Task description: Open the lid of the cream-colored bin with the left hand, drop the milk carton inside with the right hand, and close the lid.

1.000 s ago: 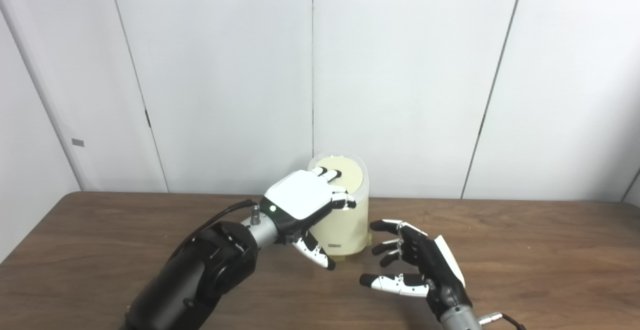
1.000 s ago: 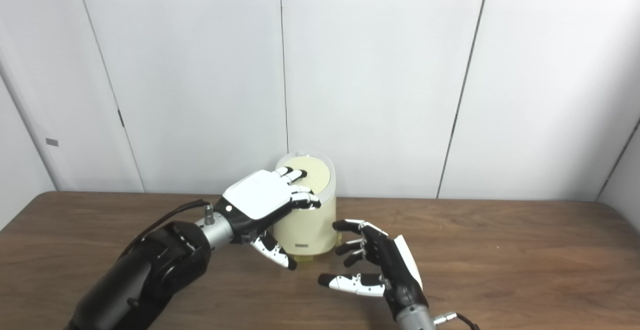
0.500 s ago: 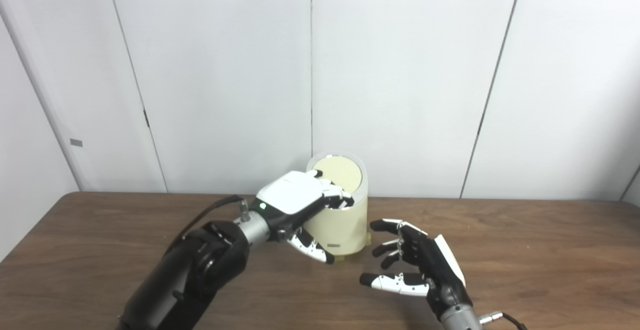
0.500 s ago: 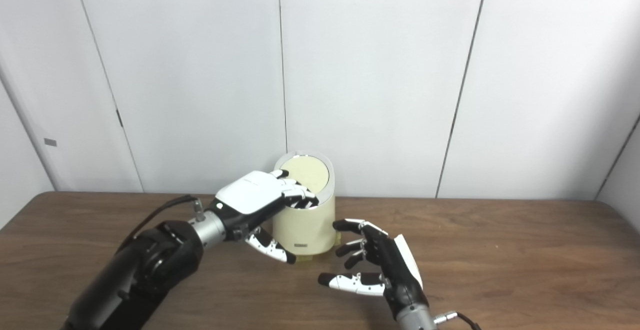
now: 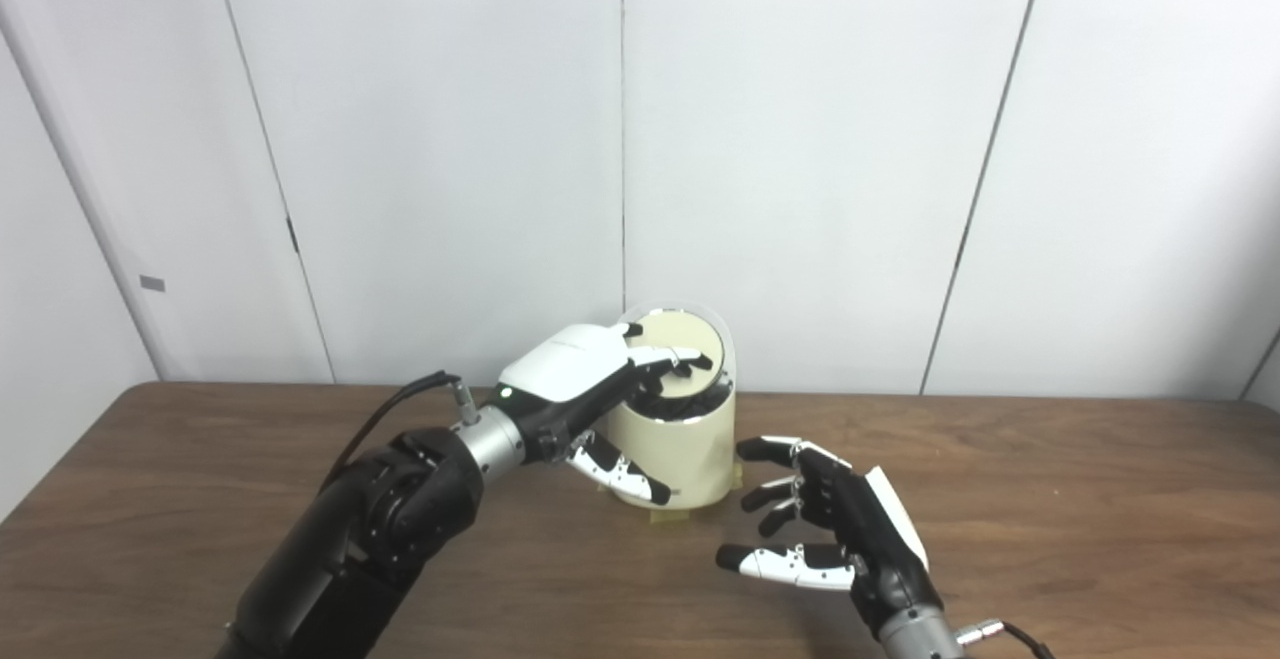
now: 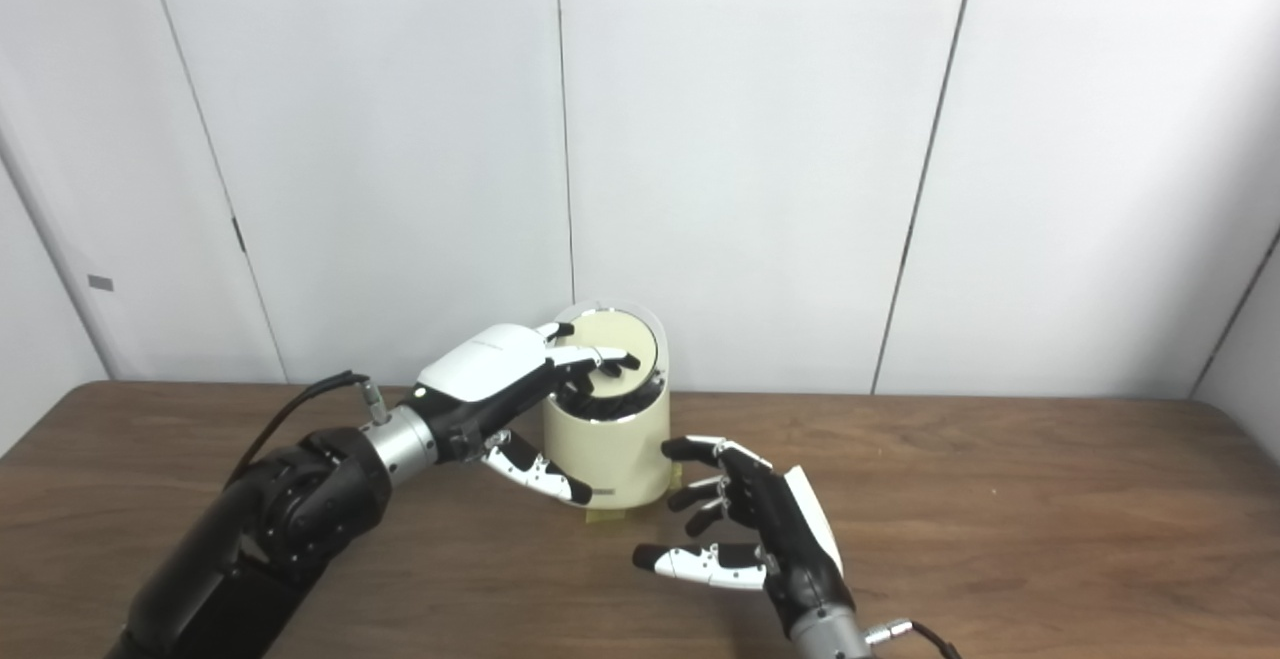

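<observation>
The cream-colored bin (image 5: 680, 454) stands at the back middle of the wooden table (image 5: 1050, 499). Its round lid (image 5: 692, 337) is raised at the front, and a dark gap shows under it. My left hand (image 5: 575, 371) reaches over the bin from the left, its fingers curled on the lid's front edge and its thumb hanging down in front of the bin wall. My right hand (image 5: 830, 531) hovers low over the table just right of the bin's base, open, palm turned left, holding nothing. No milk carton shows in either view.
White wall panels (image 5: 800, 139) rise close behind the bin. A small yellowish tab (image 5: 662, 519) sticks out under the bin's base. A black cable (image 5: 395, 414) loops off my left wrist. Bare tabletop (image 6: 1050, 539) spreads to both sides.
My left hand slid back from the flat lid top, curled its fingers on the lid's front edge and lifted it, opening a dark gap. The right hand has barely moved.
</observation>
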`<state>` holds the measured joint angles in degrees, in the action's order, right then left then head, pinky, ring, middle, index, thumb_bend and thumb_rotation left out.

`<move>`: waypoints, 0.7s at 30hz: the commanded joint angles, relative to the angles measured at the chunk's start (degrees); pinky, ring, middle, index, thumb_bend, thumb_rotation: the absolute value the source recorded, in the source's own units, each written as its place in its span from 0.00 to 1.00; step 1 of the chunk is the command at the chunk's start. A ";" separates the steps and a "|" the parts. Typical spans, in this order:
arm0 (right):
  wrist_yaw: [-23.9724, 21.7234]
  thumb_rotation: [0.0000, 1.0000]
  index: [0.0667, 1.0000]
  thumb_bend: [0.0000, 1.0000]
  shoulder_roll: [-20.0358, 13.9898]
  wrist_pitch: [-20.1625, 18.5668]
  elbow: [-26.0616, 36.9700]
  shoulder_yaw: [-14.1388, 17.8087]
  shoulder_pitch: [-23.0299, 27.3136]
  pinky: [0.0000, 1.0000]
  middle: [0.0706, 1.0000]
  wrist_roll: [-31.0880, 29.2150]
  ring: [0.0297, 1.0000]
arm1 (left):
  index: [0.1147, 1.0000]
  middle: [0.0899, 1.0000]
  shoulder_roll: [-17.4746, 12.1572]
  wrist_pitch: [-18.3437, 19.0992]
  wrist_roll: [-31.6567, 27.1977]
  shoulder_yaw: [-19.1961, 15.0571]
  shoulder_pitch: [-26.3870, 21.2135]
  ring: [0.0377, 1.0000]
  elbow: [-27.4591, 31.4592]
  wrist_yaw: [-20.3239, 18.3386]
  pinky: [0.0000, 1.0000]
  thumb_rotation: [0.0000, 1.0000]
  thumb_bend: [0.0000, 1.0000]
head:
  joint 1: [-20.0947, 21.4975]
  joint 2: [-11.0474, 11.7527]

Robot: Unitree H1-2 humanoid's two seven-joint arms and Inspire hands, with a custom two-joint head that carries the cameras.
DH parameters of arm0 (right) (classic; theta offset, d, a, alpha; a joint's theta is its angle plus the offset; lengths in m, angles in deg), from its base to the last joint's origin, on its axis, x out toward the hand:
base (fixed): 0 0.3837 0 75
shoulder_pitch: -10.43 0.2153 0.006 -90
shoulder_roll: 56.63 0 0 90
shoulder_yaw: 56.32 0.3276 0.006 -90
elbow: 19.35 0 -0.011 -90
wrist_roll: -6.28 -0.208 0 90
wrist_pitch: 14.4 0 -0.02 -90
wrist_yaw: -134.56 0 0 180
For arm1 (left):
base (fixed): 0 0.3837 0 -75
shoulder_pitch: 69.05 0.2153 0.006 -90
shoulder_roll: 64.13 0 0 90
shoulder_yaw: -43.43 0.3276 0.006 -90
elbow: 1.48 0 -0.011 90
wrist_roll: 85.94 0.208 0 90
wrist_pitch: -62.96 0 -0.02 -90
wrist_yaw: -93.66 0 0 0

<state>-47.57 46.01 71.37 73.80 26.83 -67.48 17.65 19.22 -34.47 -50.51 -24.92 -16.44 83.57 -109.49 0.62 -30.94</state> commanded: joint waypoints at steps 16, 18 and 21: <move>0.16 0.07 0.66 0.60 -0.40 1.84 1.16 -0.10 2.18 0.41 0.74 0.98 0.52 | 0.90 0.88 -0.75 0.36 -1.91 1.14 1.54 0.77 -2.94 -1.04 1.00 0.11 0.69 | -0.25 0.05; 0.23 0.07 0.66 0.60 -0.44 1.83 0.99 -0.08 2.23 0.41 0.74 1.07 0.53 | 0.91 0.90 -0.94 -0.03 -1.46 0.46 2.06 0.78 -2.35 0.54 1.00 0.10 0.68 | -0.29 0.11; 0.35 0.08 0.66 0.60 -0.44 2.17 0.66 -0.01 2.22 0.41 0.73 0.96 0.53 | 0.91 0.91 -1.13 0.43 -0.46 -0.84 3.13 0.80 -0.68 2.97 1.00 0.11 0.67 | -0.48 0.29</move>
<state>-47.57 45.47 71.44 73.64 26.63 -67.47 18.79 19.04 -34.85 -52.24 -25.76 -13.92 82.74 -106.11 0.09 -30.59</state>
